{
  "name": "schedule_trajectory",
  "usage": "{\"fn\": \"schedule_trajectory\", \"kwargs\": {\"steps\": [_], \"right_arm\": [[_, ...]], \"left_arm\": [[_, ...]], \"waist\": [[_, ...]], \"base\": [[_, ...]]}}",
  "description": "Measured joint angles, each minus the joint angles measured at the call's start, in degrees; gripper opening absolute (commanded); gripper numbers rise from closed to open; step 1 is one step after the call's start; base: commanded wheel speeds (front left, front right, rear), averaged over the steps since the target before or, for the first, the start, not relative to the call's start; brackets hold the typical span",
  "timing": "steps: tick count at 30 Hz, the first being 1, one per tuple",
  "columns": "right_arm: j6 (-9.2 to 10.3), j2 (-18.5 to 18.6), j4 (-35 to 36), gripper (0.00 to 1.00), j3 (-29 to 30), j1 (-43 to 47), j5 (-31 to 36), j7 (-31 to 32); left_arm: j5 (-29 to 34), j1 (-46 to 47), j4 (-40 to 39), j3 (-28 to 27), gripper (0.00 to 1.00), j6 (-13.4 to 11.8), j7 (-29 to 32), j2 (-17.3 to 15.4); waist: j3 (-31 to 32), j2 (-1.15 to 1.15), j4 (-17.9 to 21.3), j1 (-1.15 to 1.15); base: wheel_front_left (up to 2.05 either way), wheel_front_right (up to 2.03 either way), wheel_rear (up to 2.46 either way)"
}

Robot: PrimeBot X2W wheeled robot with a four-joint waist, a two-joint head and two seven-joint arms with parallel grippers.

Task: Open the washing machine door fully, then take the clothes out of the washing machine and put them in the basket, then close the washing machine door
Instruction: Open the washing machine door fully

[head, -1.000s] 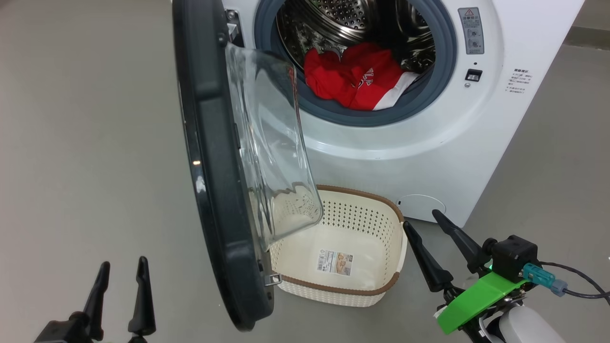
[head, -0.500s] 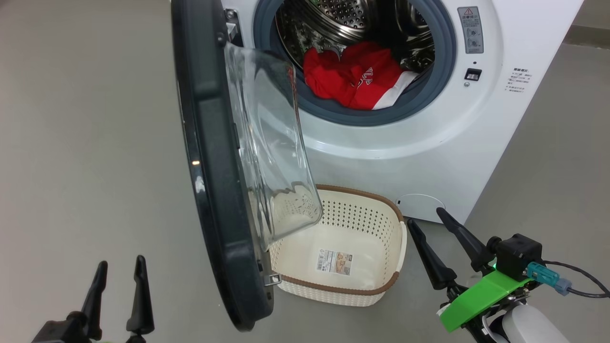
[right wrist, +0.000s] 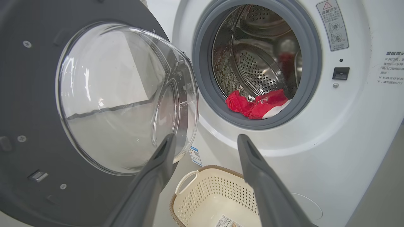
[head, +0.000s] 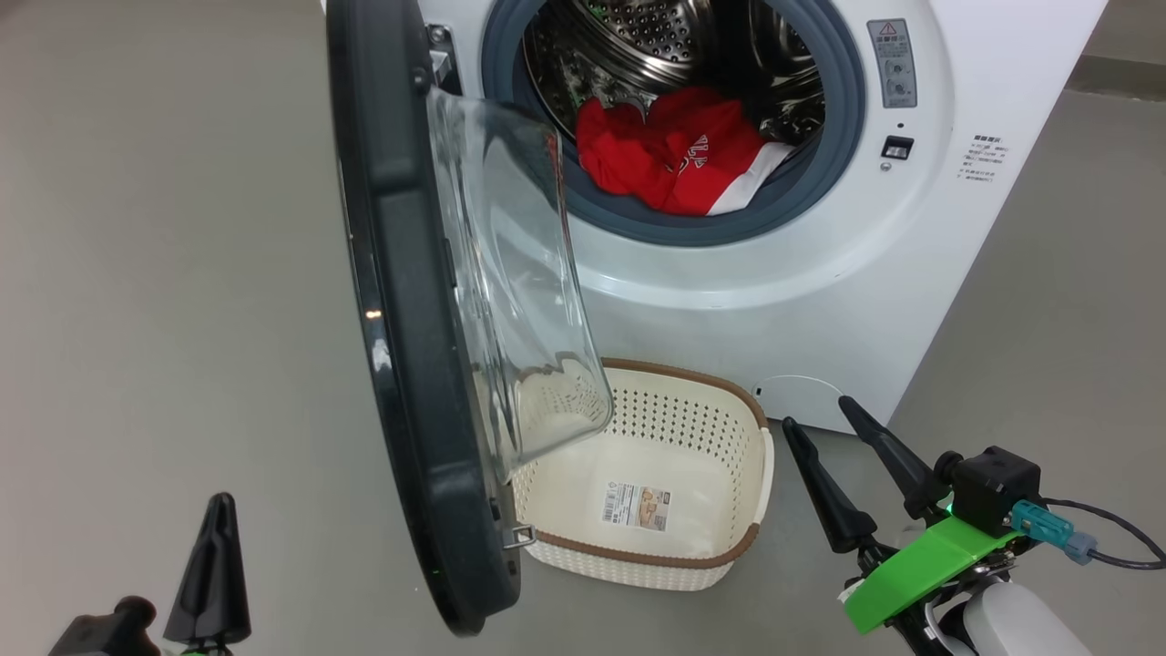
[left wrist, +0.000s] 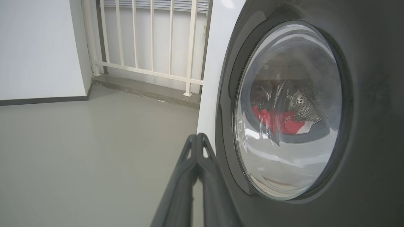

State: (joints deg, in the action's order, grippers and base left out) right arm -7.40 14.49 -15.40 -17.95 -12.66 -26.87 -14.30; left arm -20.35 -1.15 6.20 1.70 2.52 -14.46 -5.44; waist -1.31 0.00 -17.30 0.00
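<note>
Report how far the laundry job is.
Done: the round glossy black washing machine door stands open, perhaps not fully. In hand: the left gripper, shut, sits by its outer face, likely to push it wider; the right gripper is open. Left: the red clothes lie in the steel drum, the cream perforated basket holds no clothes; door closing comes last.

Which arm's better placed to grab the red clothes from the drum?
Right, likely. The right gripper, jaws open, faces the clothes from the inner side of the door; the left gripper, shut, sits on its outer side.
</note>
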Motion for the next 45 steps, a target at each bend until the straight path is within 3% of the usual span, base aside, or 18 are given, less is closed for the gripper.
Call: {"fn": "schedule_trajectory", "kwargs": {"steps": [15, 19, 20, 24, 33, 45], "right_arm": [[0.00, -0.07, -0.27, 1.00, 0.05, 1.16, 0.00, 0.00], [0.00, -0.05, -0.34, 1.00, 0.12, 1.16, -0.01, 0.00], [0.00, -0.12, -0.40, 1.00, 0.13, 1.16, -0.11, 0.00], [0.00, -0.23, -0.41, 1.00, 0.15, 1.16, -0.11, 0.00], [0.00, -0.45, -0.41, 1.00, 0.18, 1.15, -0.12, 0.00], [0.00, -0.59, -0.36, 1.00, 0.31, 1.14, -0.21, 0.00]], "left_arm": [[1.65, 2.37, -9.80, -2.40, 0.00, -0.81, 0.00, -2.46], [4.07, 5.45, -19.59, -1.30, 0.00, -1.34, -0.02, -2.76], [5.36, 7.08, -27.26, 1.70, 0.00, -1.41, 1.25, -2.75], [5.68, 8.68, -32.45, 5.48, 0.00, -1.20, 3.23, -2.38], [6.60, 9.68, -33.61, 14.34, 0.00, 0.56, 7.28, -1.05], [6.04, 5.54, -28.44, 23.90, 0.00, 1.30, 9.20, 0.27]], "waist": [[0.57, 0.00, 0.16, 0.00], [0.54, 0.00, 0.26, 0.00], [0.49, 0.00, 0.42, 0.00], [0.30, 0.00, 0.63, 0.00], [-0.06, 0.00, 1.28, 0.00], [-0.42, 0.00, 1.85, 0.00]], "base": [[0.00, 0.00, 0.00], [0.00, 0.00, 0.00], [0.00, 0.00, 0.00], [0.00, 0.00, 0.00], [0.00, 0.00, 0.00], [0.00, 0.00, 0.00]]}}
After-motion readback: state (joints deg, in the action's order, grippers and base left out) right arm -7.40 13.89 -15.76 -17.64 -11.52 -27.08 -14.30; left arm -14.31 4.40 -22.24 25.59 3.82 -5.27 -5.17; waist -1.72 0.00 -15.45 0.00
